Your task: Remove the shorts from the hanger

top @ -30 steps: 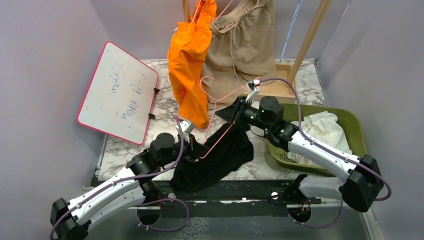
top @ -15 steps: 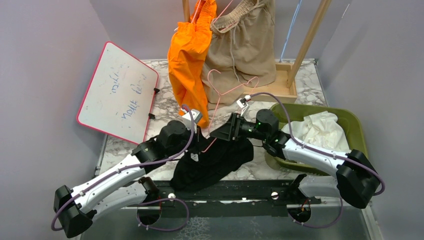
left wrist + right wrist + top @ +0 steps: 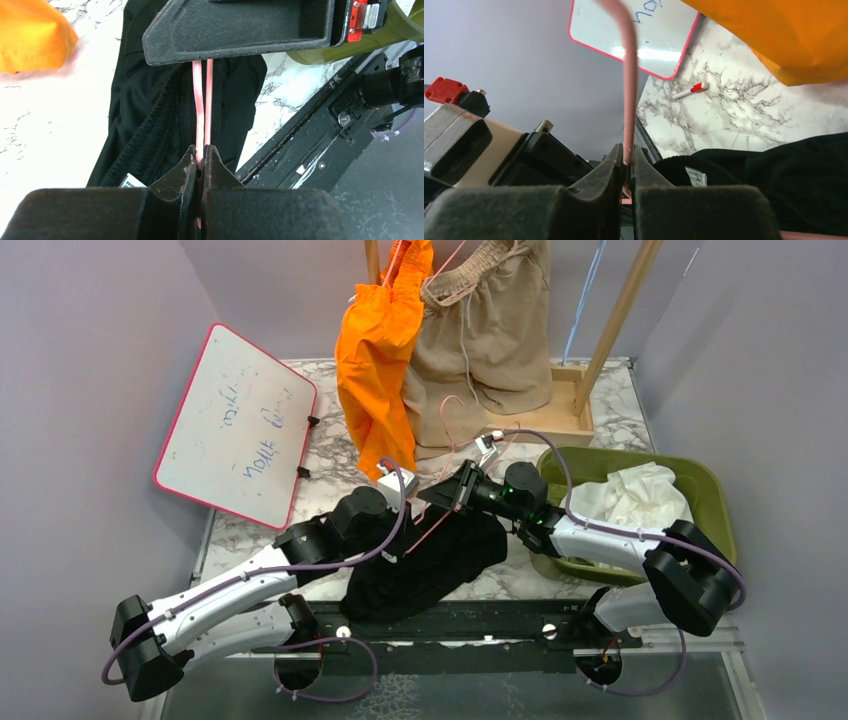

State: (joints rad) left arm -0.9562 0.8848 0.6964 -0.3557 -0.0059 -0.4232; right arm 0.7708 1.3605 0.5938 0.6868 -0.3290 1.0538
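The pink hanger [image 3: 202, 100] is clamped by left gripper [image 3: 201, 152] and right gripper [image 3: 626, 152], fingers closed tight on it. The black shorts [image 3: 430, 560] are judged fully freed; hanger withdrawal is done.

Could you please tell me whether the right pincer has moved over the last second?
Yes. The right pincer has shifted left and nearer the arm bases, away from the green tray.

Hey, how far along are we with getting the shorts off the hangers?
Done: white shorts lie in the green bin. In hand: the left gripper and right gripper pinch the pink hanger over the black shorts. Left: orange shorts and tan shorts hang on the rack.
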